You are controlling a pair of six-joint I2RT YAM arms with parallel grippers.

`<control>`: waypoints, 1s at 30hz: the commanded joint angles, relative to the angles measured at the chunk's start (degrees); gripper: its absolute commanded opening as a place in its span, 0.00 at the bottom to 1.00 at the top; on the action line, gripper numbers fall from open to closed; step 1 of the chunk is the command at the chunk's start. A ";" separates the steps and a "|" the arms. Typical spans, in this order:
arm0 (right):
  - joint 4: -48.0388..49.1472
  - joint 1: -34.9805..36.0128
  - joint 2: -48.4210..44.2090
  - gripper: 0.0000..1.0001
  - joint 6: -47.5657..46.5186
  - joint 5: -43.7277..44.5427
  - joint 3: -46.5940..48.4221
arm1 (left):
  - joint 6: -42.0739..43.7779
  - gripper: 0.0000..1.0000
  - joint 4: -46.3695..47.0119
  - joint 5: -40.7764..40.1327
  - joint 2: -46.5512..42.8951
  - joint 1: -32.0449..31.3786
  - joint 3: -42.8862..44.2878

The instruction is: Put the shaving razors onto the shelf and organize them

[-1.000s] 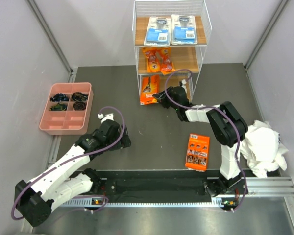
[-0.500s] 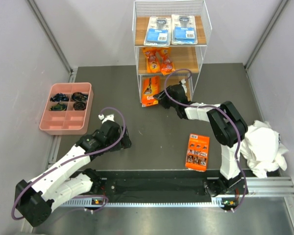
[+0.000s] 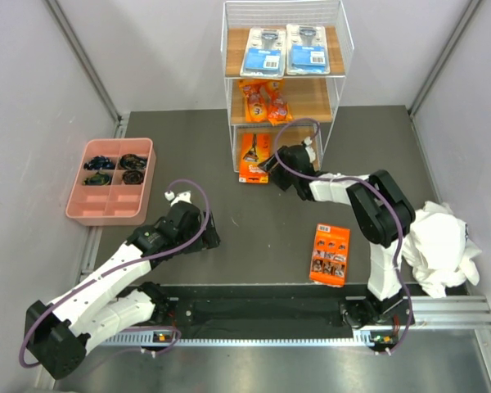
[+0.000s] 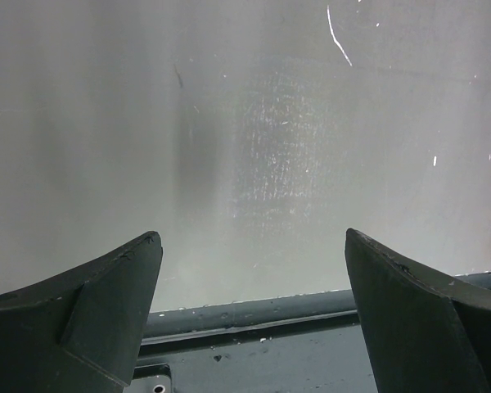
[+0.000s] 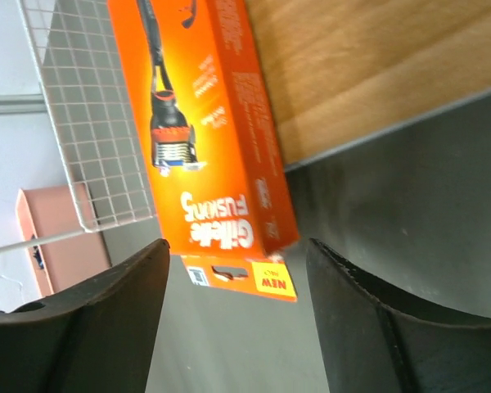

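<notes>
The long orange-black box [image 3: 253,157] has shifted over the last second. It was lying slightly skewed at the front of the shelf [image 3: 315,94], which stands at the middle of the table's [image 3: 254,221] far edge. Now it lies straighter, lengthwise on the left side of the bottom board. In the right wrist view its printed near end still juts out past the board's front edge.

The right gripper [image 5: 236,244] sits just in front of that end with its fingers spread wide on either side. It holds nothing, so the box looks to have been let go. A final nudge inward may still be wanted.

The left gripper [image 4: 250,237] hovers over bare table towards the near-left, also wide open and holding nothing.

Two blue blister cards [image 3: 263,51] lie on the top board and two orange pouches [image 3: 266,100] on the middle one. Five packs therefore seem to be placed. The orange card [image 3: 330,255] is the last one out, lying flat on the table right of centre, towards the near edge. It is well within the right arm's side, so fetching it is probably the next job.
</notes>
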 commanded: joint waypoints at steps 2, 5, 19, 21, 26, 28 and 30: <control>-1.97 0.48 -4.15 0.68 0.91 1.10 -1.99 | -0.29 0.97 2.17 0.25 -0.25 -0.05 -0.34; -1.62 1.18 -5.29 0.67 1.44 1.36 -3.39 | -0.29 0.97 2.17 0.34 -0.34 -0.05 -0.52; 13.40 4.96 -1.43 0.40 10.67 0.84 -9.99 | -0.55 0.97 2.00 0.43 -1.04 -0.05 -0.69; 14.55 4.96 -0.91 0.38 11.02 0.92 -9.90 | -0.55 0.97 1.91 0.43 -1.04 -0.05 -0.61; 14.64 4.70 0.06 0.32 10.85 1.63 -8.15 | -0.55 0.97 2.00 0.34 -0.95 0.04 -0.69; 14.46 4.44 0.94 0.30 10.67 1.28 -7.18 | -0.55 0.97 2.08 0.34 -0.87 -0.05 -0.61; 15.77 4.09 1.29 0.27 10.93 1.28 -7.09 | -0.46 0.97 2.00 0.25 -0.95 -0.05 -0.61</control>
